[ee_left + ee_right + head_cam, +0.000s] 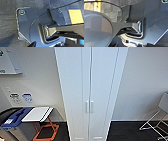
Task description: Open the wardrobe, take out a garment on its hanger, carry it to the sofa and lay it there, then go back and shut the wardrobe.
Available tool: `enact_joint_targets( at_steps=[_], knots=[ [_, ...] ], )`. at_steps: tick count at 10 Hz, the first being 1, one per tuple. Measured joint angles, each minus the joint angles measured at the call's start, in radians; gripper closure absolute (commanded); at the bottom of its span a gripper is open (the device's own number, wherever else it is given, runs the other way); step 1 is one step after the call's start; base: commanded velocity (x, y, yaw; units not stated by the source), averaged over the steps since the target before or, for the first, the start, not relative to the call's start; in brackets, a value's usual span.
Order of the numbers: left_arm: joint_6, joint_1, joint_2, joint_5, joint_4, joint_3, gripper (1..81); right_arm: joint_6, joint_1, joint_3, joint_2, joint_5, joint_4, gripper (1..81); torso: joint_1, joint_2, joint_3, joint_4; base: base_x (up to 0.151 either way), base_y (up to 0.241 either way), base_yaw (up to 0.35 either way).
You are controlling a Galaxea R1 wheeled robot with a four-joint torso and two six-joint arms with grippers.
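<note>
The wardrobe (88,92) stands straight ahead in the head view, tall, narrow and white. Both of its full-height doors are shut, and the two small vertical handles (89,107) sit side by side at the middle seam. The shut doors hide the garment and its hanger. The sofa is hidden from this viewpoint. In the left wrist view a dark tip of my left gripper (32,44) hangs over dark grey carpet. In the right wrist view my right gripper (115,44) shows as a dark shape low over the same carpet.
Left of the wardrobe stand a bin with a blue lid (15,118) and a white-topped stand on an orange frame (46,130). A white chair on metal legs (160,119) stands to the right. The floor is dark carpet and the wall behind is white.
</note>
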Motion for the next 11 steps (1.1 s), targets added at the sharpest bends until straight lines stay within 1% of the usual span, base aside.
enact_joint_targets(
  at_steps=[2, 5, 11],
  knots=[
    [0.000, -0.009, 0.000, -0.007, 0.000, 0.000, 1.0, 0.000, 0.015, 0.000, -0.009, 0.003, 0.000, 1.0, 0.001, 0.000, 0.000, 0.000, 0.095, 0.000, 0.000],
    [0.000, 0.000, 0.000, -0.007, 0.000, 0.000, 1.0, 0.000, 0.006, 0.004, -0.013, 0.004, -0.001, 1.0, 0.000, 0.000, 0.000, 0.000, 0.112, 0.000, 0.000],
    [0.000, -0.007, 0.009, -0.009, 0.000, 0.000, 1.0, 0.000, 0.017, 0.026, -0.015, 0.000, -0.001, 1.0, 0.002, 0.001, 0.000, 0.000, 0.135, 0.000, 0.000]
  ],
)
